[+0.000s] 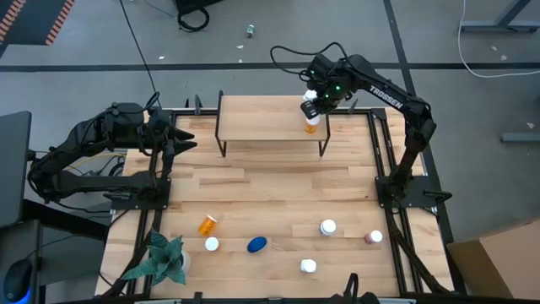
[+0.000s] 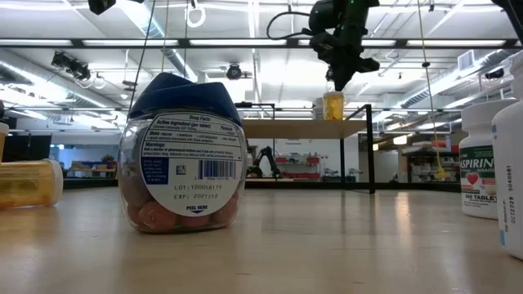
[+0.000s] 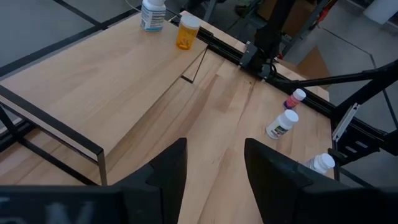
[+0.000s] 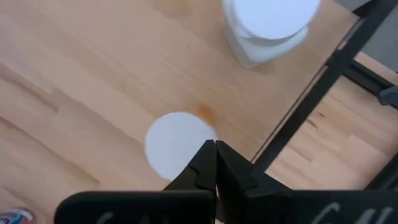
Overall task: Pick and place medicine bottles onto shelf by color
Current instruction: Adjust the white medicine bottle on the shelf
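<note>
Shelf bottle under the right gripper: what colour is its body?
Orange, with a white cap; the bottle shows best in the left wrist view.

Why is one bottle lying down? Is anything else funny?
The orange bottle near the plant lies tipped on its side on the table, while the white bottles stand upright. The blue-lidded bottle stands upright too. Nothing looks spilled. On the shelf, both bottles stand upright.

My black right end effector (image 4: 215, 163) sits over a white-capped orange bottle (image 1: 312, 125) on the pale wood shelf (image 1: 261, 118) w/ black legs, next to a white bottle (image 4: 267, 28); on the light wood table (image 1: 270, 190): blue-lidded jar (image 1: 257, 245), orange bottle (image 1: 207, 225), dark red bottle (image 1: 373, 238), green plant (image 1: 160, 260).
</note>
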Tool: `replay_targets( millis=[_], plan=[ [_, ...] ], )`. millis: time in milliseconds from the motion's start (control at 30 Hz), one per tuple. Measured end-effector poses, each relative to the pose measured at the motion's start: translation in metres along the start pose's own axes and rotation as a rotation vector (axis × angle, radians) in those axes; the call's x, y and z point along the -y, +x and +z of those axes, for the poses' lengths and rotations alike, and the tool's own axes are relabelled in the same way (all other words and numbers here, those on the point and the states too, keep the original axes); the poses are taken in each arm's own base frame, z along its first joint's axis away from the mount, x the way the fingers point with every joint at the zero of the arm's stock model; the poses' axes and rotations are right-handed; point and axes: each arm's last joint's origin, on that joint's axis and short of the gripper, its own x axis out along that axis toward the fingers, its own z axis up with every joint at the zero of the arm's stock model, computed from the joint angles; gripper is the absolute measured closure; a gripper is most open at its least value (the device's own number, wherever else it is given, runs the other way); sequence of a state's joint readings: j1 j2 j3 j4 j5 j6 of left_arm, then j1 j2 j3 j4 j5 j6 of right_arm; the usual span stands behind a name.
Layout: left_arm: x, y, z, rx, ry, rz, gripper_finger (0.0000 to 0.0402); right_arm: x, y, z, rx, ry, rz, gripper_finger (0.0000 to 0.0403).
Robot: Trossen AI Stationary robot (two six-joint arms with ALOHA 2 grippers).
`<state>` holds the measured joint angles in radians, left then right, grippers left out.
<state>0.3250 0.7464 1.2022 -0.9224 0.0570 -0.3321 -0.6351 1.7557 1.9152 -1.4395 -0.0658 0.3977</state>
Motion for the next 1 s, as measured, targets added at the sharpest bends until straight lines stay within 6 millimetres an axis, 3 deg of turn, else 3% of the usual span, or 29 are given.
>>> replay_targets(
  millis=[233, 433, 767, 1000],
  plan=[
    [0.0, 0.0, 0.0, 0.0, -0.003, 0.0, 0.0237, -0.006, 0.0, 0.006, 0.072, -0.018, 0.033, 0.0397],
    [0.0, 0.0, 0.0, 0.0, 0.0, 0.0, 0.0239, 0.01, 0.001, 0.021, 0.144, 0.033, 0.02, 0.0397],
    [0.0, 0.009, 0.002, -0.025, -0.003, 0.011, 0.024, 0.017, 0.025, 0.034, 0.076, 0.043, 0.059, 0.0397],
    [0.0, 0.016, 0.003, -0.046, -0.016, 0.017, 0.0239, 0.019, 0.026, 0.036, 0.086, 0.038, 0.018, 0.0397]
  ],
)
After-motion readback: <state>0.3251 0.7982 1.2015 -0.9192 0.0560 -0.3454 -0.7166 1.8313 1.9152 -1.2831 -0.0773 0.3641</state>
